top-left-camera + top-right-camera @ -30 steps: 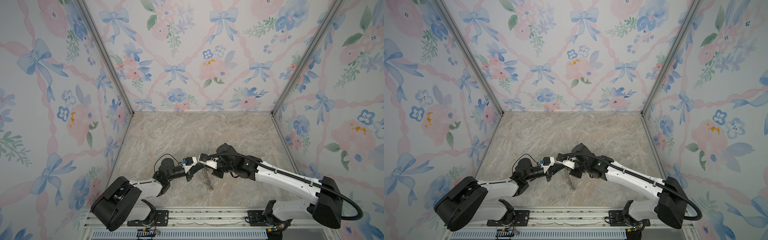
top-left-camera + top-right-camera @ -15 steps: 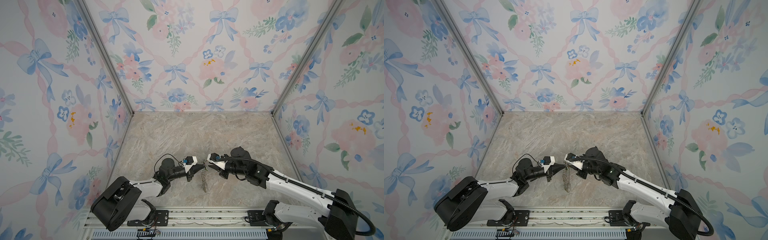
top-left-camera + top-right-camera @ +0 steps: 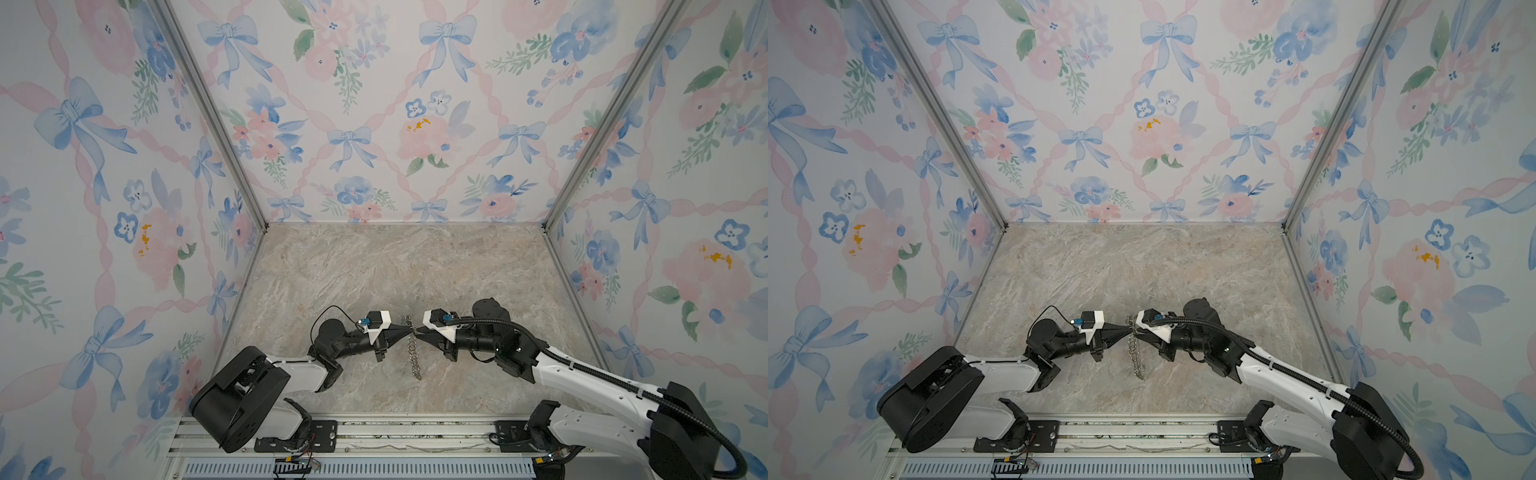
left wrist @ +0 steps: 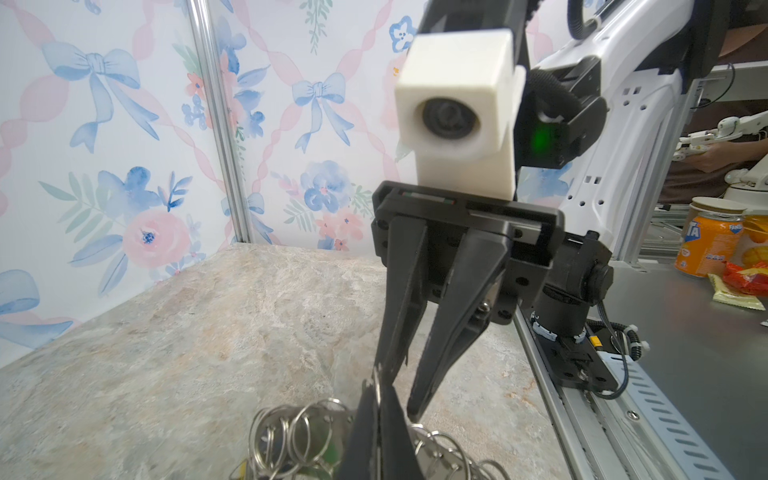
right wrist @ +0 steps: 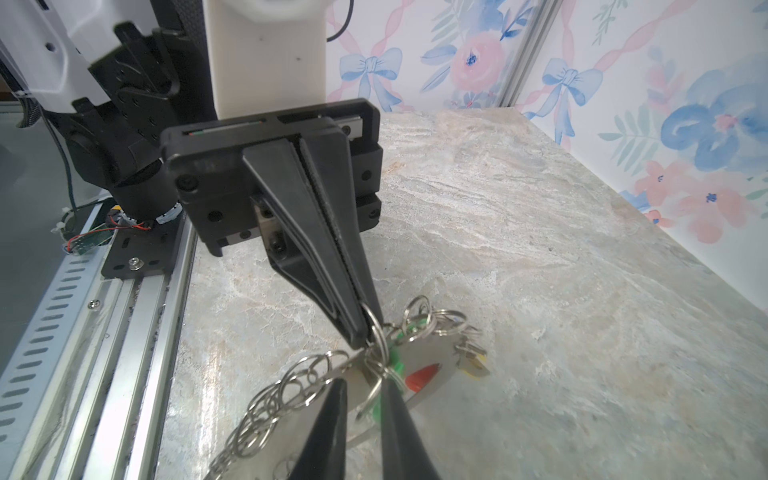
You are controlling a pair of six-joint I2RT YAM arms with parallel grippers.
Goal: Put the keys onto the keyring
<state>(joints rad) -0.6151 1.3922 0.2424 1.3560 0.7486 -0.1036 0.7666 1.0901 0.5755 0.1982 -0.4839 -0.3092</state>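
The keyring [image 3: 412, 353] hangs edge-on like a chain above the marble floor in both top views [image 3: 1134, 353]. My left gripper [image 3: 409, 331] is shut on one wire ring at its upper end; the left wrist view shows that ring pinched at the tips [image 4: 377, 386]. My right gripper [image 3: 417, 331] meets it tip to tip. Its fingers [image 5: 338, 399] stand slightly apart, astride a ring and a green key [image 5: 397, 365]. A red key head [image 5: 422, 376] and a yellow one [image 5: 473, 368] sit on the grey plate [image 5: 440, 353] beyond.
The aluminium rail [image 3: 374, 432] with both arm bases runs along the front edge. Floral walls close in the left, back and right sides. An orange drink can [image 4: 706, 245] stands outside the booth, past the rail.
My right arm has drawn back to the right and its jaws have opened slightly. The left gripper has risen slightly, still holding the keyring, which has swung a little.
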